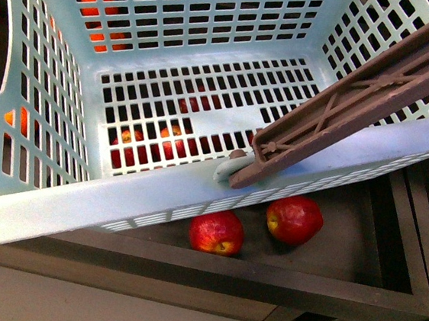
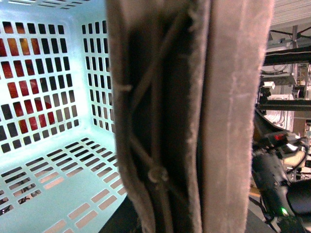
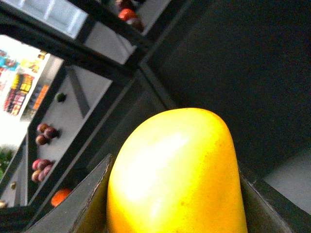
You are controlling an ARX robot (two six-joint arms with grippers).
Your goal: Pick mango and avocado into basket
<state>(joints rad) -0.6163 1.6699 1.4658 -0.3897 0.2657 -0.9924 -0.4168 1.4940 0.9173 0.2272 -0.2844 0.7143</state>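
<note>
**While the basket hangs empty, the mango sits pinched in the right tool**

Since the mango (image 3: 177,170) has to be lifted over a wall and let down inside, the right tool (image 3: 175,204) pinches it between two dark fingers (image 3: 90,199). One plate lies on either flank, and the rounded end pokes out past them. Behind it I see only dark shelving and a few far-off fruits, so the mango is in the air, resting on nothing. How near it is to the basket I cannot say, because the right arm does not show from the front.

The basket (image 1: 118,200) is tipped, with its open mouth turned toward the robot and its near rim low, which I take as making room for a drop from above. Its floor holds no fruit. The red showing through the slots belongs to apples underneath. The handle (image 1: 359,99) climbs from the near rim up and away to the right. It fills the left wrist's view, hard against the camera, so I judge that the left arm carries the basket by it. The left tool's fingers are out of sight, though, and I cannot tell whether they are closed.

Two red apples (image 1: 216,232) lie in the dark crate (image 1: 345,235) just under the near rim. The avocado is nowhere in view, so both fruits are yet to go in.
</note>
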